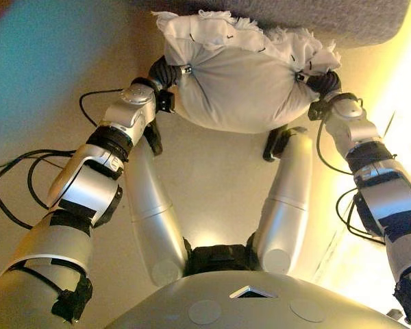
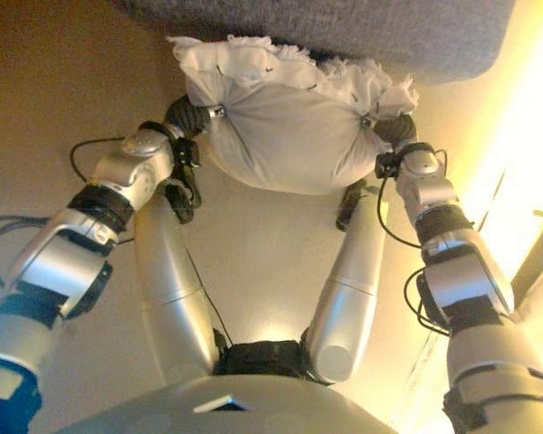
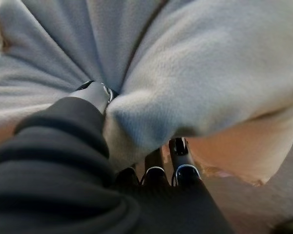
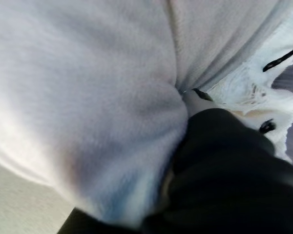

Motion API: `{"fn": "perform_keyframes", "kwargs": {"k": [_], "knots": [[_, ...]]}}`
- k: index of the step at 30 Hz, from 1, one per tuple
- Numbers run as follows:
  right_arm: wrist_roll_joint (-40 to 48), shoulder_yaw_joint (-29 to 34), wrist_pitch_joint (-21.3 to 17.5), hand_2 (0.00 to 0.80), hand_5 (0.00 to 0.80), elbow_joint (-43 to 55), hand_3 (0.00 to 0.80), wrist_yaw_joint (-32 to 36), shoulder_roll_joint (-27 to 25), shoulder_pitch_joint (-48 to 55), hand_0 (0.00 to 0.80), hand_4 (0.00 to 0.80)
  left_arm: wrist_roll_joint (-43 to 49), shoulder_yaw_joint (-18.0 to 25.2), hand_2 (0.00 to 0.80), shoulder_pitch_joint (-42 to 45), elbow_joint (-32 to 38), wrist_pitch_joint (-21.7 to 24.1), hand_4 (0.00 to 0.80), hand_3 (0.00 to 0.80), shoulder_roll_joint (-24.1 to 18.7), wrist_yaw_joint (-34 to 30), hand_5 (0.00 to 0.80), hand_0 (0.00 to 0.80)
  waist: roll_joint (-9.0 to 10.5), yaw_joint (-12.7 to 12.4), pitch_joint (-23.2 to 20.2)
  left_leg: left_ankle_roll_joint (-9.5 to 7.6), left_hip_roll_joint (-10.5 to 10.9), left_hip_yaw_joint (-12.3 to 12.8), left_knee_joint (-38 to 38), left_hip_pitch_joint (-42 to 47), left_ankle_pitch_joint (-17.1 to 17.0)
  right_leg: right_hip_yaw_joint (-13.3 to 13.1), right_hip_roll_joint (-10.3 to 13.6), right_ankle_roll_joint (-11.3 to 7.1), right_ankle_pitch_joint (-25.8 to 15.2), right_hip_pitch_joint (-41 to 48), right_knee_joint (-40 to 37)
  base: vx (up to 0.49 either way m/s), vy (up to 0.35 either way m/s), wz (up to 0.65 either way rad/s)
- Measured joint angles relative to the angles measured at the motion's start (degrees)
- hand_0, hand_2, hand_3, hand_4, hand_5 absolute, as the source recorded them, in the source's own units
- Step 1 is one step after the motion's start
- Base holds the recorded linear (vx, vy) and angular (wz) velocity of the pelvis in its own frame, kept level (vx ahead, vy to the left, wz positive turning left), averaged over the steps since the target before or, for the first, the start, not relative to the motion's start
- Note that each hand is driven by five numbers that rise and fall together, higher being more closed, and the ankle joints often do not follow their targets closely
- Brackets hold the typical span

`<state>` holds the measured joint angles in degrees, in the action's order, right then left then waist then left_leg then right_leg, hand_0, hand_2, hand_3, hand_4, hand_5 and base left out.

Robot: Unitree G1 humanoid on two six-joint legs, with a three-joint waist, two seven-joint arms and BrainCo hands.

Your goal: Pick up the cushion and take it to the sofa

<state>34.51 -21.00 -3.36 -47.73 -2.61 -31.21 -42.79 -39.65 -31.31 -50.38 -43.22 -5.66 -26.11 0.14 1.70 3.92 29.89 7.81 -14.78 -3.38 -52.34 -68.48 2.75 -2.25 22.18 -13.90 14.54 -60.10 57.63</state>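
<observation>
A plump white cushion (image 1: 241, 86) with a frilly white edge hangs in the air between both hands, just in front of the grey sofa (image 1: 329, 17). My left hand (image 1: 166, 70) grips its left side, fingers and thumb dug into the cloth (image 3: 195, 73). My right hand (image 1: 323, 83) is pinched into the cushion's right side, where the fabric (image 4: 88, 97) bunches round it. The frilled edge (image 2: 253, 50) touches or overlaps the sofa's front edge.
The grey sofa (image 2: 362, 27) runs across the top of the head views. Beige floor (image 1: 219, 178) lies below the cushion. At the right a bright strip of light falls on the floor (image 2: 525, 163).
</observation>
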Motion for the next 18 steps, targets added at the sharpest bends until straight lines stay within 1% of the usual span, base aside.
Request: {"fn": "perform_keyframes", "kwargs": {"k": [2, 3, 4, 5, 7, 9, 11, 12, 13, 15, 16, 17, 18], "knots": [[0.2, 0.5, -0.7, 0.8, 0.8, 4.5, 0.8, -1.9, 1.7, 4.6, 0.8, 0.8, 0.8, 1.3, 0.8, 4.4, 1.7, 0.0, 0.8, 0.8, 0.0, 1.8, 0.8, 0.8, 0.83, 0.1, -0.2, 0.15, -0.4, 1.8, 5.4, 7.6, -0.1, 1.8, 0.0, -0.13, -1.4, 7.8, -6.7, 0.104, 0.022, -0.05], [0.6, 1.2, -1.1, 0.8, 0.8, 7.7, 0.8, -2.6, 2.4, 7.5, 0.8, 0.8, 1.4, 1.8, 0.8, 6.5, 3.1, 0.0, 0.8, 0.8, -0.2, 2.7, 0.8, 0.8, 1.02, 0.1, -0.3, 0.44, -0.4, 2.6, 8.1, 11.4, -0.3, 2.8, 0.0, -0.56, -2.3, 11.7, -9.9, 0.121, 0.05, -0.05], [0.8, 2.4, -1.3, 0.8, 0.8, 10.4, 0.8, -3.2, 3.4, 10.0, 0.8, 0.8, 1.9, 2.6, 0.8, 8.4, 4.7, 0.1, 0.8, 0.8, -0.6, 3.3, 0.8, 0.8, 1.36, 0.0, -0.3, 1.26, -0.2, 3.5, 10.6, 15.0, -1.3, 3.6, 0.1, -0.5, -3.8, 15.0, -12.7, 0.127, 0.056, -0.04], [1.0, 3.3, -1.6, 0.8, 0.8, 12.5, 0.8, -3.6, 4.0, 12.0, 0.8, 0.8, 2.2, 3.7, 0.8, 10.0, 6.4, 0.1, 0.8, 0.8, -0.8, 3.7, 0.8, 0.8, 1.46, 0.1, -0.4, 1.14, -0.2, 4.2, 13.5, 18.2, -1.6, 4.8, 0.2, -0.52, -4.7, 18.3, -15.6, 0.201, 0.044, -0.03], [1.0, 5.0, -2.3, 0.8, 0.8, 14.4, 0.8, -4.3, 6.0, 14.5, 0.8, 0.8, 3.0, 5.6, 0.8, 12.4, 9.9, 0.2, 0.8, 0.8, -1.2, 4.5, 0.8, 0.8, 2.09, 0.0, -0.6, 1.47, -0.2, 5.6, 17.7, 23.6, -2.5, 6.4, 0.4, -0.55, -5.8, 23.4, -20.0, 0.163, 0.044, -0.01], [0.9, 5.7, -2.5, 0.8, 0.8, 16.1, 0.8, -5.1, 7.1, 16.3, 0.8, 0.8, 3.2, 6.4, 0.8, 13.7, 11.9, 0.3, 0.8, 0.8, -1.7, 4.7, 0.8, 0.8, 2.39, -0.2, -0.7, 1.69, -0.2, 6.7, 21.5, 28.8, -3.3, 8.2, 0.7, -0.62, -6.8, 28.4, -23.7, 0.123, 0.038, -0.04], [0.9, 6.5, -2.6, 0.8, 0.8, 19.1, 0.8, -5.4, 8.2, 18.0, 0.8, 0.8, 3.6, 8.4, 0.8, 15.9, 14.6, 1.4, 0.8, 0.8, -2.0, 4.9, 0.8, 0.8, 2.93, -0.2, -2.4, 1.59, 0.0, 7.9, 24.7, 32.1, -3.7, 8.8, 0.7, -0.69, -7.5, 30.8, -26.9, 0.088, 0.033, -0.14], [0.9, 7.0, -2.6, 0.8, 0.8, 20.0, 0.8, -5.4, 8.2, 18.2, 0.8, 0.8, 4.0, 9.3, 0.8, 16.1, 15.5, 1.5, 0.8, 0.8, -2.1, 5.0, 0.8, 0.8, 2.89, -0.3, -2.7, 1.68, 0.1, 8.2, 26.2, 33.6, -4.2, 9.2, 0.6, -0.67, -8.4, 32.2, -28.6, 0.085, 0.041, -0.16], [0.9, 7.4, -2.6, 0.8, 0.8, 20.4, 0.8, -5.3, 8.2, 18.1, 0.8, 0.8, 4.0, 9.9, 0.8, 16.1, 16.0, 1.6, 0.8, 0.8, -2.1, 5.0, 0.8, 0.8, 2.9, -0.5, -2.7, 2.15, 0.1, 8.2, 27.8, 35.6, -5.1, 9.5, 0.3, -0.61, -9.4, 34.1, -30.2, 0.118, 0.041, -0.13], [0.8, 7.4, -2.5, 0.8, 0.8, 20.5, 0.8, -5.2, 8.3, 18.2, 0.8, 0.8, 4.0, 10.4, 0.8, 17.7, 16.9, 2.8, 0.8, 0.8, -2.0, 4.9, 0.8, 0.8, 2.98, -0.4, -4.5, 2.02, 0.6, 8.2, 30.8, 38.2, -5.3, 9.6, 0.0, -0.6, -10.7, 36.3, -34.2, 0.164, 0.049, -0.18], [0.4, 7.7, -2.3, 0.8, 0.8, 20.5, 0.8, -4.9, 8.2, 18.2, 0.8, 0.8, 3.9, 11.1, 0.8, 18.5, 17.6, 2.8, 0.8, 0.8, -2.0, 4.9, 0.8, 0.8, 2.97, -0.8, -4.5, 2.11, 0.9, 8.1, 32.3, 40.1, -5.5, 9.6, -0.2, -0.63, -11.8, 38.1, -36.3, 0.189, 0.076, -0.31], [-0.3, 7.9, -2.0, 0.8, 0.8, 20.6, 0.8, -4.5, 8.1, 18.2, 0.8, 0.8, 4.0, 11.9, 0.8, 19.7, 18.2, 2.9, 0.8, 0.8, -1.6, 4.9, 0.8, 0.8, 2.94, -1.2, -4.5, 2.39, 1.3, 7.6, 33.8, 42.6, -5.7, 9.5, -0.5, -0.58, -13.3, 40.2, -38.9, 0.243, 0.109, -0.53], [-1.1, 7.9, -1.3, 0.8, 0.8, 21.0, 0.8, -4.1, 7.9, 18.1, 0.8, 0.8, 4.0, 12.4, 0.8, 21.2, 18.8, 3.1, 0.8, 0.8, -1.4, 4.9, 0.8, 0.8, 2.94, -2.1, -4.6, 3.39, 2.0, 5.5, 35.2, 45.2, -5.0, 9.1, -0.7, -0.27, -14.9, 42.2, -41.8, 0.302, 0.128, -0.73]]}}
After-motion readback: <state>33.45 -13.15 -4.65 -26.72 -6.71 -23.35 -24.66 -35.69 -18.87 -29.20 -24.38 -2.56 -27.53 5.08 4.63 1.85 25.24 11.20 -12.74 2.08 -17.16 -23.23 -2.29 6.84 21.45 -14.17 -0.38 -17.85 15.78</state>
